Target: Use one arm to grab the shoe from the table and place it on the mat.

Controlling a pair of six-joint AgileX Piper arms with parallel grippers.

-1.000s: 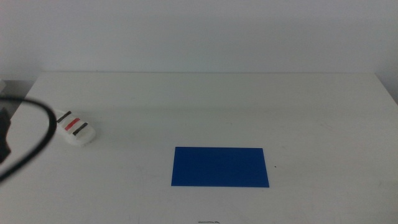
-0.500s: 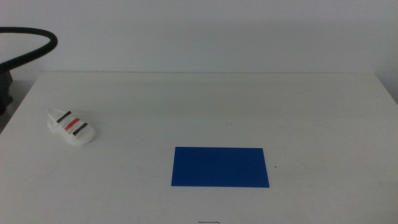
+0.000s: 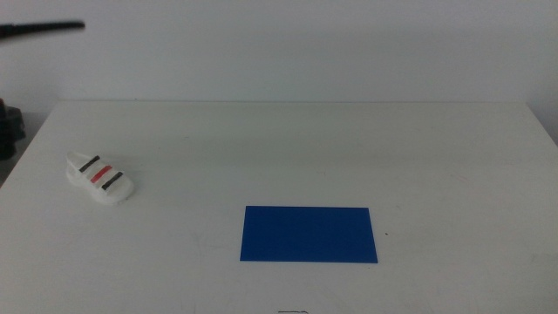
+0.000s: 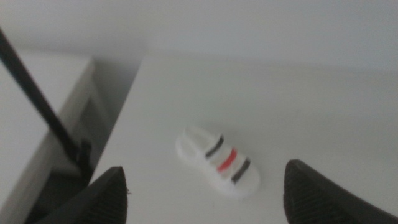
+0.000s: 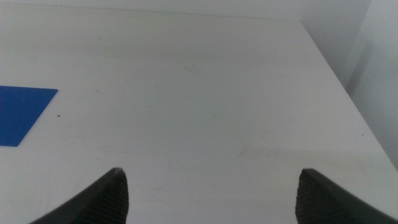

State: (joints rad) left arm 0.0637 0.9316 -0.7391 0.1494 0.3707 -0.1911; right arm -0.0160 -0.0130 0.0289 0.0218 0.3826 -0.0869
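Observation:
The shoe [image 3: 100,179], a white sandal with two black straps and a red one between them, lies on the table [image 3: 288,148] near its left edge. The dark blue mat [image 3: 309,233] lies flat at the front middle, well to the right of the shoe. In the left wrist view my left gripper [image 4: 203,171] is open and empty, raised above the shoe [image 4: 219,163], which shows between the jaws. Only a dark piece of the left arm [image 3: 7,129] and its cable [image 3: 39,29] show in the middle view. My right gripper [image 5: 211,177] is open and empty over the table's right part.
The table's left edge drops to a white cabinet [image 4: 43,124] beside it. The right wrist view shows a corner of the mat [image 5: 22,112] and the table's right edge [image 5: 339,81]. A white wall stands behind the table.
The left arm's cable and dark body have risen and moved slightly to the right. The shoe, partly hidden before, now shows whole. Shoe and mat have not moved.

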